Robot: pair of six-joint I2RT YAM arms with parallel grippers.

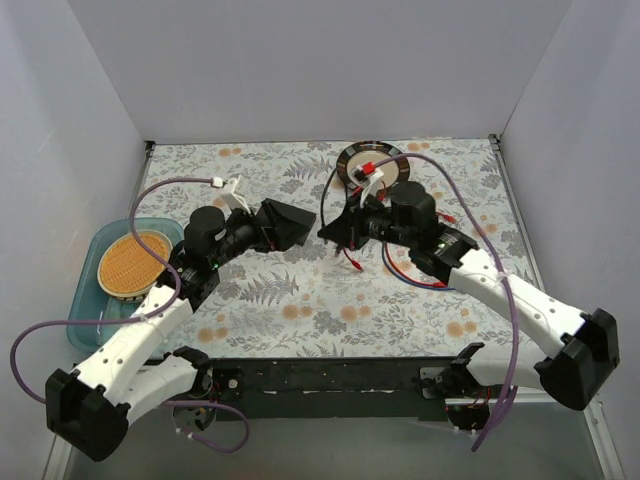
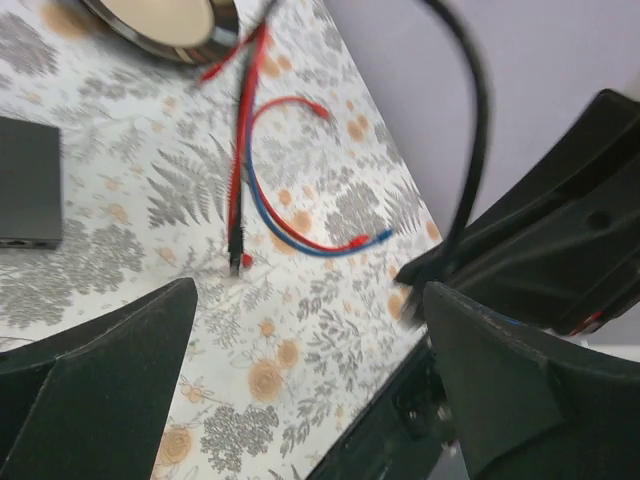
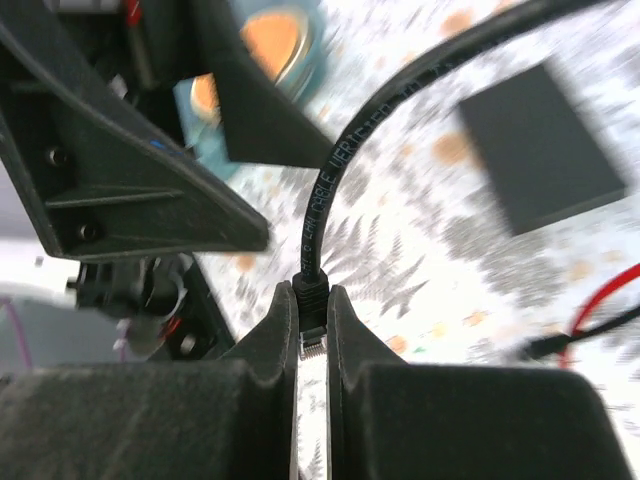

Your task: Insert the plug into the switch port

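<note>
Short of the switch (image 3: 540,150) and above the table (image 2: 150,130), my right gripper (image 3: 312,305) is clamped on the plug (image 3: 311,342). The fingers pinch its boot, and the cable (image 3: 345,170) arcs out past my fingertips toward the switch. My left gripper (image 2: 310,390) hangs on the near side of the switch with its fingers wide apart and nothing between them.

I judge the step to be making this grip sound before carrying the plug over. The clear nose seems to point back into my palm rather than at the switch, so it must be turned, or handed across and re-gripped, before it can meet a port. I should hold the boot square and keep the cable slack. The ports themselves are too blurred to pick out, so I would find their edge first.

Room is tight. My two grippers sit close together on the same side of the switch, so the left should back off first. Red and blue leads (image 2: 290,235) lie on the table between the switch and the side wall (image 2: 450,60), and could snag. The plate (image 2: 215,30) stands apart from the switch, at the leads' far end.
</note>
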